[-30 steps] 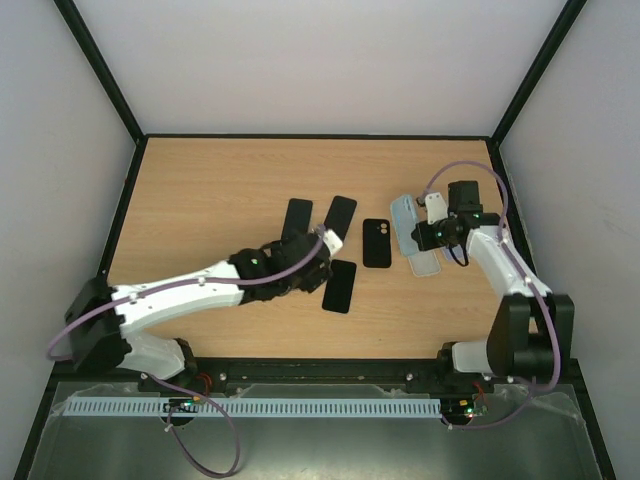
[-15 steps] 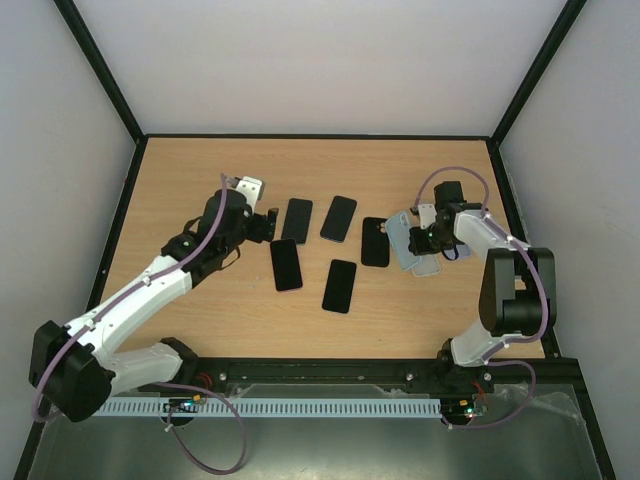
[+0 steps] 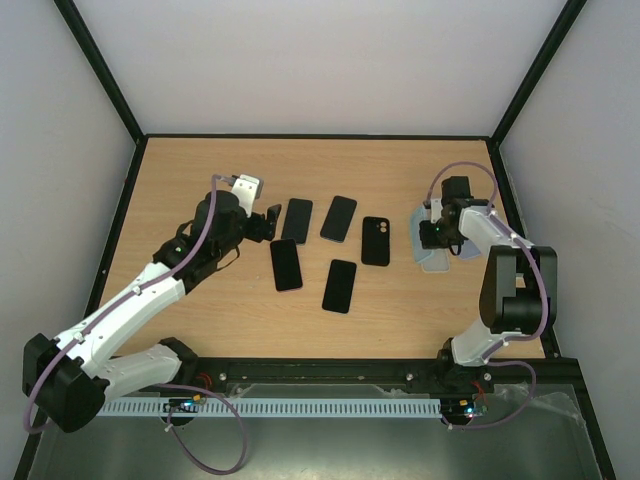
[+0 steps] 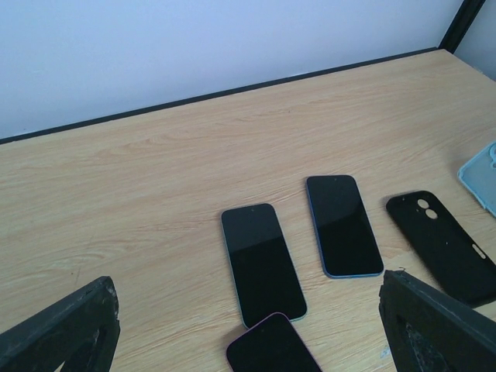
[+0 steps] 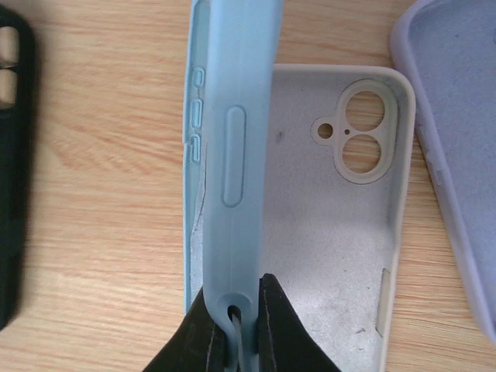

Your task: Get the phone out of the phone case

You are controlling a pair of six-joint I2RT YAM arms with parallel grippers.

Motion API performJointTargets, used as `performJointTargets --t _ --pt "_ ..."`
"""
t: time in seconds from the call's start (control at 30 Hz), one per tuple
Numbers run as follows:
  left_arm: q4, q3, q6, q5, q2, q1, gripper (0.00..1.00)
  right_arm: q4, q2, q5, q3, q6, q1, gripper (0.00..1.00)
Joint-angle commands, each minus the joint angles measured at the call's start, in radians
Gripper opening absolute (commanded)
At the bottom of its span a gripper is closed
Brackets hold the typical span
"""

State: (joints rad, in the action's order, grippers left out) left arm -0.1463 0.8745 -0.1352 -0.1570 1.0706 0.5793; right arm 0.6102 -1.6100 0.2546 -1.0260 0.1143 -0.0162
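Observation:
Several bare phones lie face up mid-table: two at the back [image 3: 297, 220] [image 3: 339, 218], two nearer [image 3: 286, 264] [image 3: 339, 285]. An empty black case [image 3: 376, 241] lies right of them. My left gripper [image 3: 268, 222] hovers open just left of the phones, with nothing between its fingers [image 4: 62, 333]; its wrist view shows two of the phones [image 4: 262, 262] [image 4: 343, 225] and a purple-edged one [image 4: 271, 349]. My right gripper [image 5: 236, 318] is shut on the rim of a light blue phone case [image 5: 236, 116], held on edge over a pale grey case [image 5: 333, 225].
A lilac case [image 5: 457, 116] lies right of the grey one, and the black case's [image 5: 12, 155] edge shows at the left. The case pile [image 3: 432, 250] sits near the table's right edge. Black frame rails and white walls [image 3: 320, 70] border the wooden table [image 3: 200, 180].
My left arm pulled back from the table's middle to the left, leaving a phone lying at the near left of the group, and its jaws widened. My right gripper shifted the blue case rightward.

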Motion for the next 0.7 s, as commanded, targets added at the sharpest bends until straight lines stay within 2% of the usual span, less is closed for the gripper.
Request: performJointTargets --t 0.0,0.07,0.37,0.67 --pt "0.020 -0.015 0.005 0.011 -0.021 0.000 0.90 -0.035 0.027 -0.099 -0.032 -0.010 -0.017 0.02" --pt "0.021 -0.016 0.006 0.012 -0.021 0.000 0.90 -0.033 0.030 -0.082 -0.035 -0.008 -0.018 0.02" --pt "0.013 -0.011 0.006 0.034 -0.008 0.001 0.90 0.057 0.037 0.281 -0.052 0.042 -0.018 0.02" --pt "0.011 -0.009 0.010 0.042 -0.005 -0.001 0.90 0.012 -0.033 0.263 -0.028 -0.028 -0.018 0.02"
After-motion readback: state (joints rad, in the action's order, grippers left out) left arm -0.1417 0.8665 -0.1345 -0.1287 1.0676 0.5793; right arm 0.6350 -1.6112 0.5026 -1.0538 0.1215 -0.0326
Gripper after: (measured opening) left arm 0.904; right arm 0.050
